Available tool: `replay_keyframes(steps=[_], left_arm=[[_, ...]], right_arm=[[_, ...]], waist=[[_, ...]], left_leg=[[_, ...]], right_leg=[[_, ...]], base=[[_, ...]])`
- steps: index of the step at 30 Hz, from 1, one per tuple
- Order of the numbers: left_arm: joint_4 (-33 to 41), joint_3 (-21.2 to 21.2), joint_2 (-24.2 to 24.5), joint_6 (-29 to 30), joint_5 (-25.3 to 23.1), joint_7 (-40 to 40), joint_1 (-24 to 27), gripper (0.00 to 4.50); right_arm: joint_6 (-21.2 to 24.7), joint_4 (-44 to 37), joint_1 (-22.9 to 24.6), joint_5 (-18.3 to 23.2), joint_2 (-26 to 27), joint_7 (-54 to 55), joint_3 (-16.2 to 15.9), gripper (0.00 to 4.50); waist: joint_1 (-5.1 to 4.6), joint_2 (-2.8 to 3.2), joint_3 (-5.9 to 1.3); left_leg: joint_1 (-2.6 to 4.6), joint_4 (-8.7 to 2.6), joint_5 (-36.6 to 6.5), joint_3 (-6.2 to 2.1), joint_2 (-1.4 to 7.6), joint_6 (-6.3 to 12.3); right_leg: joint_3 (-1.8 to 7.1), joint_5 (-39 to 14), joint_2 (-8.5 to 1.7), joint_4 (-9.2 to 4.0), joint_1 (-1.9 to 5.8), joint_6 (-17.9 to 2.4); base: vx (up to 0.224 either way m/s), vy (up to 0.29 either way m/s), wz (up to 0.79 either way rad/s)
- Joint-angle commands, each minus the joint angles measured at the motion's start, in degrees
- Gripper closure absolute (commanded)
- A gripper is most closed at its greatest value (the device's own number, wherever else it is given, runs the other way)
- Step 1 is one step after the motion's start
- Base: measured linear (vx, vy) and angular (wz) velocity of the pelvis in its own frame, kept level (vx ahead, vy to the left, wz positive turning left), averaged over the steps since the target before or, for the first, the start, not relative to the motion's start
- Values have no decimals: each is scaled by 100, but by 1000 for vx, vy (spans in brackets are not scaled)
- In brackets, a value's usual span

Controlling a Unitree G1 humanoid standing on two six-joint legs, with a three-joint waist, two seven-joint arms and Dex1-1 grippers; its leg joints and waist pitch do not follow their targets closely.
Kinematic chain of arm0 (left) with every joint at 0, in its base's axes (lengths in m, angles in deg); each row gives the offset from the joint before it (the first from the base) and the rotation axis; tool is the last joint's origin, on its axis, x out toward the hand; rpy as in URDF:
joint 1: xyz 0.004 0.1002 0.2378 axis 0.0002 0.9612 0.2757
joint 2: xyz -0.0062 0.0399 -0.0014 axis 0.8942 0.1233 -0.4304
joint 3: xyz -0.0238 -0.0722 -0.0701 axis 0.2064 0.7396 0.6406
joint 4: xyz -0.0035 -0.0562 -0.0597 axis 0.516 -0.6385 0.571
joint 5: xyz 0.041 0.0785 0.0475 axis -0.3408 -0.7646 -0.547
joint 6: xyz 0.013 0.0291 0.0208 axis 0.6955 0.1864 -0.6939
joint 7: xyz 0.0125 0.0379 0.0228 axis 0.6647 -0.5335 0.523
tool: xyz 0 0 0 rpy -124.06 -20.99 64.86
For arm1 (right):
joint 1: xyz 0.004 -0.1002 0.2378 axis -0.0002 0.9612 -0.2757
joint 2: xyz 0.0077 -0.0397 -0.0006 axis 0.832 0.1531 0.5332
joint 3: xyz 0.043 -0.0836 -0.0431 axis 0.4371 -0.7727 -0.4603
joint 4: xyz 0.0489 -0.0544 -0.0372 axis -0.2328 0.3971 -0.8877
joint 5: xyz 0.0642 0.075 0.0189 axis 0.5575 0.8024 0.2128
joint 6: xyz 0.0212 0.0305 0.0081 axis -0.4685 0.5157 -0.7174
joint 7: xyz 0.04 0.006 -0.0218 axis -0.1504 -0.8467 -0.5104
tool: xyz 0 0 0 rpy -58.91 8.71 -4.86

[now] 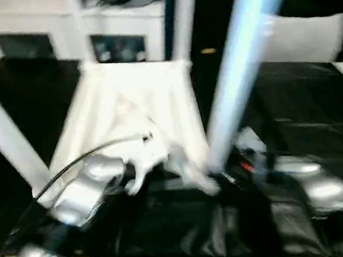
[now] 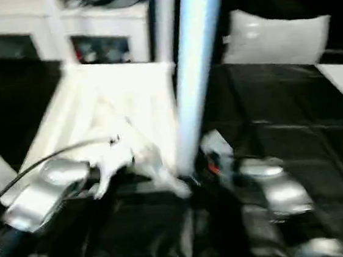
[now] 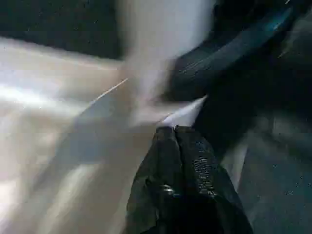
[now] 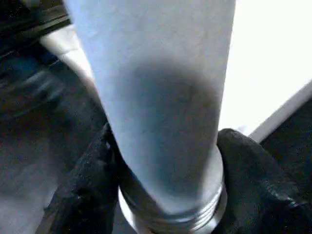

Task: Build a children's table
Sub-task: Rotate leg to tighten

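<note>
White leg [image 4: 161,112] held near its threaded end, standing almost straight up, tip leaning a little away, on the near right corner of the upside-down tabletop [image 1: 132,108] on the black floor. Right fingers [image 4: 83,190] spread around that leg, one each side. Left fingers [image 3: 183,165] pressed tight together, touching the tabletop's near edge.

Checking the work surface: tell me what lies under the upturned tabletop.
The tabletop lies on a black sheet that spreads out past its edges. Whatever is directly beneath the tabletop is covered by it.
</note>
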Motion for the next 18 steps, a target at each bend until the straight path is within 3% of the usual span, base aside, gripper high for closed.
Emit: replay_keyframes(steps=[1, 2, 4, 6, 7, 8, 9, 10, 11, 12, 13, 14, 15, 16, 17, 18], left_arm=[[-130, -24, -71, 121, -70, -266, -104, 450], [-177, -7, -146, 138, -95, -371, -133, 450], [-301, 65, -365, 165, -112, -606, -208, 450], [-441, 142, -578, 113, -173, -873, -281, 450], [-472, 152, -620, 78, -214, -943, -293, 450], [-478, 152, -626, 66, -226, -958, -295, 450], [-482, 139, -617, 61, -256, -969, -293, 450], [-448, 75, -560, -31, -322, -923, -276, 450], [-365, 25, -482, -127, -338, -816, -234, 450], [-268, 26, -423, -106, -305, -755, -194, 450], [-140, 0, -279, -219, -313, -650, -148, 450], [-110, -14, -236, -267, -324, -623, -139, 450], [-61, -14, -162, -322, -321, -564, -122, 450], [-47, 10, -101, -369, -338, -567, -123, 450], [-65, 95, -68, -440, -322, -592, -149, 450], [-90, 191, -77, -408, -252, -585, -181, 450]], right_arm=[[341, 181, -47, -124, -34, 711, 282, 188], [470, 130, -38, -72, -24, 870, 389, 188], [717, -68, 8, -69, 13, 1314, 599, 189], [906, -447, 162, -220, 199, 1860, 730, 189], [915, -601, 246, -308, 275, 1995, 726, 189], [910, -642, 270, -325, 288, 2006, 718, 189], [898, -704, 313, -328, 301, 1989, 698, 189], [889, -832, 401, -287, 335, 2032, 671, 189], [872, -963, 488, -274, 362, 2073, 658, 189], [887, -1070, 547, -242, 368, 2083, 642, 189], [883, -1161, 592, -149, 361, 2013, 635, 189], [884, -1180, 599, -118, 360, 1992, 636, 189], [920, -1252, 625, -24, 343, 1886, 639, 189], [998, -1360, 656, 65, 302, 1761, 620, 189], [1053, -1454, 678, 152, 254, 1626, 611, 133], [1111, -1495, 679, 184, 240, 1560, 628, 119]], waist=[[-26, 42, -270], [-50, 85, -273], [-91, 166, -251], [-117, 285, -216], [-107, 315, -225], [-8, 342, -197], [61, 390, -178], [142, 287, -120], [140, 8, -99], [137, -54, -118], [177, -21, -145], [252, 75, -247], [235, 174, -290], [230, 254, -317], [168, 261, -317], [137, 242, -301]], left_leg=[[123, -387, -2366, -141, 115, -127], [102, -402, -2414, -157, 126, -90], [190, -427, -2776, -189, 183, -80], [280, -545, -3668, -239, 358, -114], [225, -631, -3939, -260, 434, -139], [-51, -959, -4423, -306, 632, -207], [-116, -1127, -4723, -238, 670, -278], [-86, -1188, -4894, -105, 576, -307], [571, -337, -3895, 35, 49, -296], [586, 271, -2043, -4, -173, -22], [351, 170, -1491, -42, -115, 88], [79, -215, -1160, -120, 39, 114], [-83, -414, -1308, -199, 159, -1], [-3, -445, -1576, -223, 229, -45], [48, -487, -1896, -245, 274, -95], [-9, -528, -2001, -236, 281, -114]], right_leg=[[69, -4190, -509, -794, 128, -166], [14, -4149, -505, -835, 175, -96], [-195, -3933, -472, -931, 188, -30], [-402, -3291, -435, -927, 253, -75], [-402, -3007, -411, -774, 337, -107], [-181, -2264, -389, -168, 562, -245], [-143, -1981, -339, 97, 581, -344], [15, -2181, -289, 236, 477, -330], [4, -4683, -515, -903, -263, 78], [48, -6059, -927, -1209, -265, 302], [91, -6020, -1014, -1159, -1, 346], [-38, -5092, -887, -916, 328, 364], [-123, -3992, -693, -766, 388, 319], [-135, -3556, -665, -740, 345, 184], [-122, -2740, -626, -662, 310, -133], [-111, -2357, -604, -605, 356, -302]], base=[[-58, 10, -5], [-55, 23, -7], [-53, 43, -3], [0, 0, 0], [0, 0, 0], [-59, 23, 5], [-67, -29, 9], [-67, -29, 9], [62, -68, 15], [97, -55, -8], [97, -55, -8], [84, -13, -32], [82, 6, -15], [82, 6, -15], [0, 0, 0], [0, 0, 0]])
